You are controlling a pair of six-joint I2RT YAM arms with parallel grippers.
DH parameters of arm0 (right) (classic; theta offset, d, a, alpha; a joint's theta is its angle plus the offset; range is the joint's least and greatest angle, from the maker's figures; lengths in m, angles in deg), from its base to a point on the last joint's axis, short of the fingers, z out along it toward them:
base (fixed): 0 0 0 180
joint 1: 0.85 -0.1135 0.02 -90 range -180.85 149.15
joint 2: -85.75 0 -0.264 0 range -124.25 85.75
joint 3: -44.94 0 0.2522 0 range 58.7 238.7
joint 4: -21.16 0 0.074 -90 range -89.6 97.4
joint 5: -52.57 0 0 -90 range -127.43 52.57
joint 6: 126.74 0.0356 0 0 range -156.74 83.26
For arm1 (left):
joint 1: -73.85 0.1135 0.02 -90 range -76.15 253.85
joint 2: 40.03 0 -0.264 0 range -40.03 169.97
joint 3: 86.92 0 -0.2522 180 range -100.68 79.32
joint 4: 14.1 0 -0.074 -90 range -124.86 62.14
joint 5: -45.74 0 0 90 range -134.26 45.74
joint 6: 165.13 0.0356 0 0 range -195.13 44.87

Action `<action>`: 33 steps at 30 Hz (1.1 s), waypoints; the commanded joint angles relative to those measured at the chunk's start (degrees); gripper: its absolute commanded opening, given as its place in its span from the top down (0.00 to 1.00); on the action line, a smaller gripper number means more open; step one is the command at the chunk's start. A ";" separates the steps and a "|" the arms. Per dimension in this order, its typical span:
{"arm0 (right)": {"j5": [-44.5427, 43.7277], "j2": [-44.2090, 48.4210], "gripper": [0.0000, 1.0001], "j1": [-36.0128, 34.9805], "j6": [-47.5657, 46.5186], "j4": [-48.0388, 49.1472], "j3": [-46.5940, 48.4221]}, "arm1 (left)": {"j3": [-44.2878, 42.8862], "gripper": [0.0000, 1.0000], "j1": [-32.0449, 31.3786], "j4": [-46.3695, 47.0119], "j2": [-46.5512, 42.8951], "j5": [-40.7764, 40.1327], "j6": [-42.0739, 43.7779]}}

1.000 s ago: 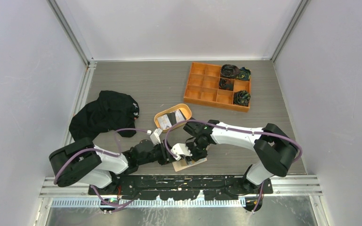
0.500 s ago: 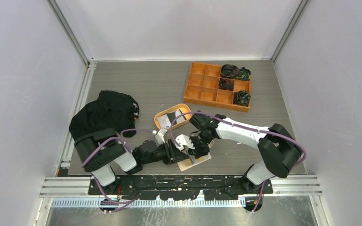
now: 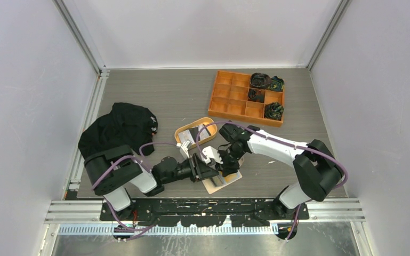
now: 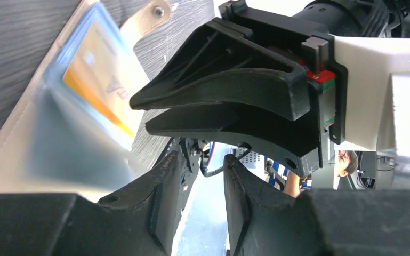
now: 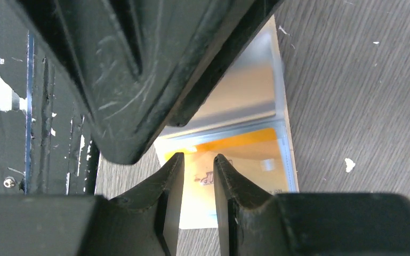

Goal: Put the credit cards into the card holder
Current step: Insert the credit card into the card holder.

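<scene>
The card holder point(image 3: 225, 184) lies open on the table near the front edge, its snap tab point(image 4: 150, 13) pointing away. An orange-and-yellow card point(image 4: 97, 88) sits in its clear pocket and also shows under my right fingers point(image 5: 245, 154). More credit cards point(image 3: 191, 136), light and dark, lie in the oval tray. My left gripper point(image 3: 207, 169) and right gripper point(image 3: 226, 164) meet tip to tip just above the holder. The left gripper point(image 4: 201, 160) has a gap between its fingers with nothing in it. The right gripper point(image 5: 198, 157) is narrowly open and empty too.
An oval orange-tan tray point(image 3: 180, 129) stands just behind the grippers. An orange compartment box point(image 3: 229, 98) with dark rolled items sits at the back right. A black cloth point(image 3: 118, 130) is heaped at the left.
My left gripper has reached rightward to the holder and now faces the right gripper closely. The right gripper and the holder have shifted slightly right.
</scene>
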 commanded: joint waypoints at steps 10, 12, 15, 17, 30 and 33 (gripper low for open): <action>3.62 1.06 0.67 3.36 0.18 -3.11 3.53 | -4.28 0.64 -0.22 2.12 4.30 0.56 1.42; 3.86 1.00 0.66 3.40 -0.04 -3.37 3.64 | -3.66 0.64 -0.20 2.06 3.94 0.11 1.60; 4.14 1.34 0.65 3.72 -0.61 -3.84 3.64 | -2.42 0.64 -0.19 -0.38 1.93 -0.99 2.59; 4.61 1.61 0.64 3.84 -1.49 -4.33 3.45 | -1.84 0.64 -0.22 -3.63 -0.37 -1.66 3.53; 7.02 3.92 0.61 2.77 -11.10 -5.22 -0.69 | -3.04 0.58 -1.12 -44.44 -24.54 -7.93 14.16; 5.34 4.24 0.61 0.96 -11.39 -3.52 -1.72 | -2.08 0.56 -1.11 -48.49 -29.25 -9.14 14.53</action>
